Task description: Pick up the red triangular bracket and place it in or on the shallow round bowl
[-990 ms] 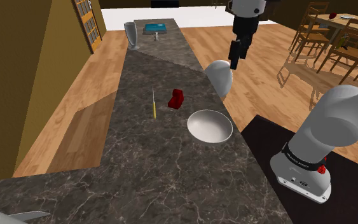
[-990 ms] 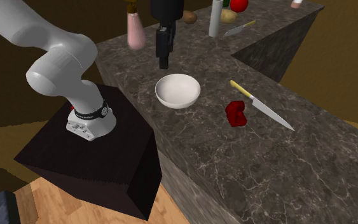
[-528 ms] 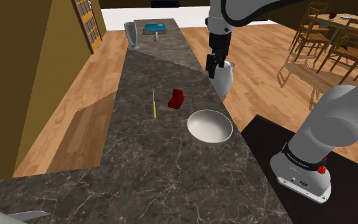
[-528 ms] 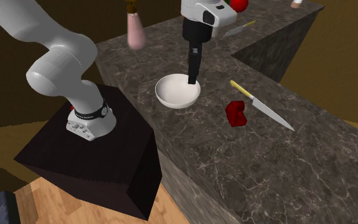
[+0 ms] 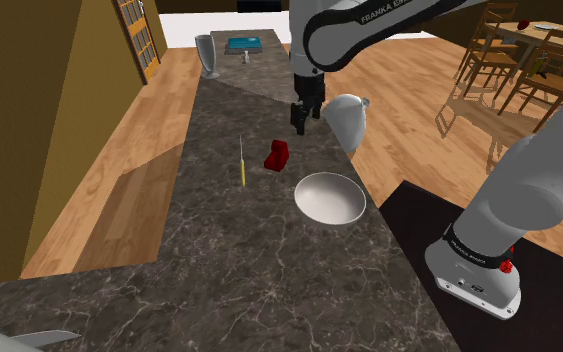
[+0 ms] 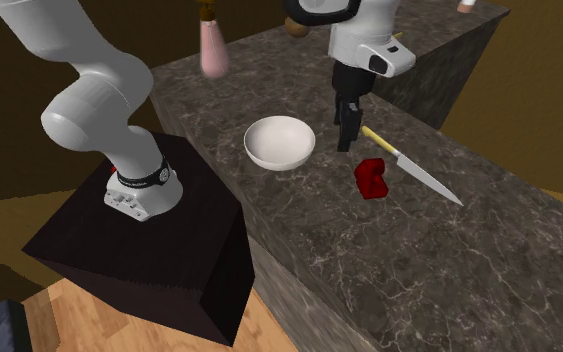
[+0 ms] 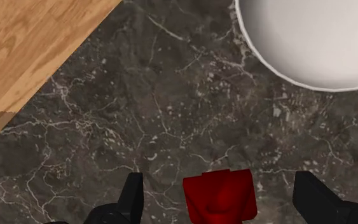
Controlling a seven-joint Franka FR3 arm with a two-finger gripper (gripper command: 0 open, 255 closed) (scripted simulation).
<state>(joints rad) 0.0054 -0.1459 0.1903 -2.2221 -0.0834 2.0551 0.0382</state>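
While my end effector [image 7: 219, 186] hangs wide open, the red bracket [image 7: 220, 197] lies untouched between its fingers [image 7: 133, 200]. In the shoulder view, the white bowl [image 5: 330, 197] sits at the bracket's four o'clock.

The countertop [image 5: 249, 250] reads as dark veined stone, smooth. On it, the bowl [image 5: 314, 205] is plain white and matt, the bracket [image 5: 277, 155] smooth red, possibly plastic. Beside the countertop, plank-wood floor [image 5: 159, 100].

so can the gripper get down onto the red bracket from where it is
Probably yes. The gripper hangs open just above the bracket, fingers either side in the wrist view; the knife and bowl lie clear of it.
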